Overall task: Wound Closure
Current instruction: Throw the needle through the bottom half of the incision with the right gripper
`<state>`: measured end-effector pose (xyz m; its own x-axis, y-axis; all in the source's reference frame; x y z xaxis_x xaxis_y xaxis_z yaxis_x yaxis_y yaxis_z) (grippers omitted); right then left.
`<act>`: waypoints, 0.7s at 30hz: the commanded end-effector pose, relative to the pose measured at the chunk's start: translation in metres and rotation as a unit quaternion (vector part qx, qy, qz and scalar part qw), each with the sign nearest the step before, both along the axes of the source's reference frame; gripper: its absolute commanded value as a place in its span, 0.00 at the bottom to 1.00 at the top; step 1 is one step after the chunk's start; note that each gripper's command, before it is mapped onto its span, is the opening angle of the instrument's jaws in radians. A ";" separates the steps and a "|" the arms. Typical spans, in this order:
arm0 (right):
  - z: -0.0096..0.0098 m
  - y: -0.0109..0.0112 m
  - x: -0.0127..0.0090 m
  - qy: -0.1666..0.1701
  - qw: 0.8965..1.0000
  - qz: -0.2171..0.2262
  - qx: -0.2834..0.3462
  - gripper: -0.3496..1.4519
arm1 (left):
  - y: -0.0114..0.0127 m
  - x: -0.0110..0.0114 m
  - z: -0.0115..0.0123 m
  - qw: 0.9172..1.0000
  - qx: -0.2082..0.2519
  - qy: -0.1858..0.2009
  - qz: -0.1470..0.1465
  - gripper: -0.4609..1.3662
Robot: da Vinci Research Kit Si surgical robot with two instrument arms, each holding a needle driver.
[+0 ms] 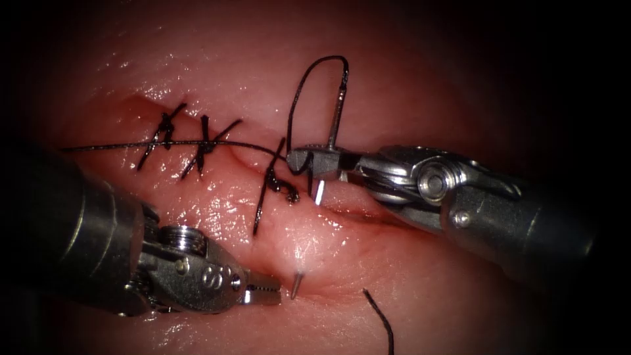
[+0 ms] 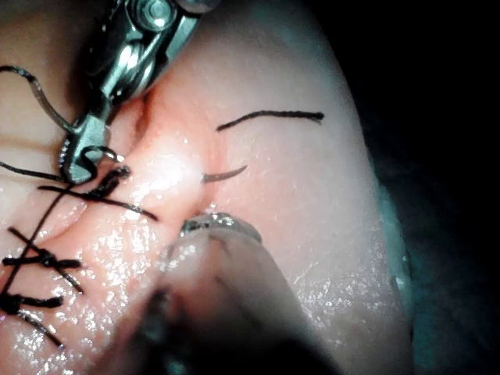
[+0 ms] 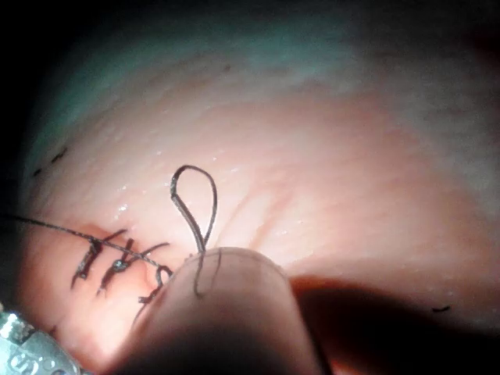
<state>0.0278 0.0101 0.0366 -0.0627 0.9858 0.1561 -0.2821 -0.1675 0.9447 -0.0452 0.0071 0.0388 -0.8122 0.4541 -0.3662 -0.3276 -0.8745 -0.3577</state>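
**A:** From the endoscope, we see the right tool (image 1: 314,163) reaching in over the cut (image 1: 342,209), its jaws clamped on the needle (image 1: 336,115) near the swaged end, which stands up above the jaws with the thread (image 1: 309,85) arching off its top. Below the jaws a short bright stretch of needle enters the tissue (image 1: 230,59).

**B:** And we see the tip coming out lower down, on the near lip of the cut, just beside the left tool (image 1: 264,290). Those jaws look closed or nearly so, holding nothing. Three stitches (image 1: 197,141) lie to the left, with a thread strand across them. A cut end (image 1: 381,319) lies at lower right.

**A:** At the left wrist, we see the right tool (image 2: 78,160) gripping the needle among loops of thread (image 2: 31,86). The needle tip (image 2: 225,173) pokes from the tissue (image 2: 312,234), a loose thread piece (image 2: 269,117) beyond it.

**B:** At the right wrist, we see a thread loop (image 3: 195,207) rising over the tissue (image 3: 328,156), stitches (image 3: 117,262) beside it, and the left tool (image 3: 27,348) at the edge; its jaws we cannot tell there.
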 end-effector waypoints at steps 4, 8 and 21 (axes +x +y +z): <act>-0.0005 -0.0009 0.0001 -0.001 1.000 -0.007 -0.002 0.00 | 0.0001 0.0000 0.0001 1.000 0.002 -0.001 0.001 0.12; -0.0006 -0.0017 -0.0002 -0.006 1.000 -0.009 -0.004 0.00 | 0.0001 0.0001 0.0001 1.000 0.001 -0.002 0.000 0.11; 0.0013 0.0003 -0.0015 -0.042 0.987 0.019 -0.157 0.55 | 0.0001 0.0001 0.0001 1.000 0.001 -0.002 0.001 0.12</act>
